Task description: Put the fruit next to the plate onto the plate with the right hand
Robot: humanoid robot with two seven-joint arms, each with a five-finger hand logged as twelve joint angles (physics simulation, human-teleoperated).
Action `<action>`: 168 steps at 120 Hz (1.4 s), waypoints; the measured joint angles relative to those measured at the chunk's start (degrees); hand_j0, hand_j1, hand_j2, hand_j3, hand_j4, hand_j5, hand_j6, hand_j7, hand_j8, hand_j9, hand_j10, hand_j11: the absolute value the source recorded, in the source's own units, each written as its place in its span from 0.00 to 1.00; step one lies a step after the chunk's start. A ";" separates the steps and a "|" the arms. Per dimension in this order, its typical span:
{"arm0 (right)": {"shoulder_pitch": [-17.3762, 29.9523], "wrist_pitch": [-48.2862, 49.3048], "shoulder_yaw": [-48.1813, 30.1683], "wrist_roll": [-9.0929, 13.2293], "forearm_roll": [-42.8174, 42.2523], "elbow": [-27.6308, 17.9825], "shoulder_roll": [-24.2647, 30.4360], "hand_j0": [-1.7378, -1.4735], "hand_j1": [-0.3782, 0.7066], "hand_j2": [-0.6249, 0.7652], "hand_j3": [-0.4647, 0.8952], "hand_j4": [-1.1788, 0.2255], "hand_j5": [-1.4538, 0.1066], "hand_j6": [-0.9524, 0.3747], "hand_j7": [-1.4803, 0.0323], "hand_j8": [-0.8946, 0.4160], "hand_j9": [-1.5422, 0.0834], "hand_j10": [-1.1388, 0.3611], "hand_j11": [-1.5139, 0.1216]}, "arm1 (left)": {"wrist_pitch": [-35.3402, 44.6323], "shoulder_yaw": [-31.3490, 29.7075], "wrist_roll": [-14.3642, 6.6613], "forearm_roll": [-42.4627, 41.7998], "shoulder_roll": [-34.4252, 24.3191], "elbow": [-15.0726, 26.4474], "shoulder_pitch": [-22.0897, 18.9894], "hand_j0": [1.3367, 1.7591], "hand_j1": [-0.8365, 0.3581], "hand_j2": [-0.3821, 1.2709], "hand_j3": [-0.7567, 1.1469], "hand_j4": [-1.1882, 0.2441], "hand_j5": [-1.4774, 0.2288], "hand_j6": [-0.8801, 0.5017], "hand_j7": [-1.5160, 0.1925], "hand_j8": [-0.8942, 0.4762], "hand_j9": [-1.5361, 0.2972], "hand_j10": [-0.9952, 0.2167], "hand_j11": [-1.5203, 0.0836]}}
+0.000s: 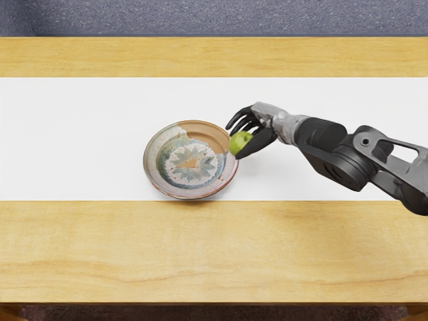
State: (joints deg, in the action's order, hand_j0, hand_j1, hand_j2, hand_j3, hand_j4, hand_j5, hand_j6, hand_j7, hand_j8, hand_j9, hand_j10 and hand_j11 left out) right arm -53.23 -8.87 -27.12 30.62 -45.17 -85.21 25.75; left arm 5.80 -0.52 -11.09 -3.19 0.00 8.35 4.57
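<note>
A round ceramic plate (160,175) with a leaf pattern in its middle lies on the white table runner. At its right rim, a small green fruit (239,141) sits inside my right hand (245,137), whose dark fingers curl over it from above and whose thumb presses it from below. The fruit hangs right over the plate's right edge; whether it touches the rim is not clear. My right arm (348,157) reaches in from the picture's right edge. The left arm is out of sight.
The white runner (80,134) crosses the wooden table (200,247) from left to right. A strip of bare wood lies behind it and a wider one in front, toward the near edge.
</note>
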 joint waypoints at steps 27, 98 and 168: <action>0.46 -4.20 -0.81 0.01 -0.05 0.91 -4.44 0.31 0.54 0.55 0.34 0.40 0.37 0.27 0.43 0.35 0.42 0.42 0.41 | 0.00 0.00 0.00 0.00 0.00 0.00 -0.05 0.76 0.99 0.23 0.40 0.83 0.86 0.63 0.88 0.65 0.83 0.82 0.94; 1.28 -11.25 -0.28 -0.79 -0.40 8.63 -14.83 0.31 0.48 0.48 0.34 0.49 0.50 0.33 0.55 0.38 0.54 0.46 0.52 | 0.00 0.00 -0.01 0.00 0.00 0.00 -0.04 0.76 0.99 0.23 0.40 0.83 0.86 0.63 0.88 0.65 0.83 0.82 0.94; 1.35 30.68 -11.96 -0.63 18.65 7.59 19.08 0.30 0.06 0.45 0.34 0.82 0.90 0.69 0.95 0.66 0.92 0.74 0.90 | -0.10 -0.06 -0.03 -0.03 0.00 0.19 -1.58 0.76 0.99 0.23 0.40 0.83 0.86 0.63 0.88 0.65 0.83 0.82 0.94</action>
State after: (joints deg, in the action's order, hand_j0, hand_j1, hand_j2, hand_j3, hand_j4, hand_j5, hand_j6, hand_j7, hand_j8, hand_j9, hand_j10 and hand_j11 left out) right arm -51.88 21.81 -39.08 29.99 -26.52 -77.62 44.82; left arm 5.70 -0.58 -11.12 -3.22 0.00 8.54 2.99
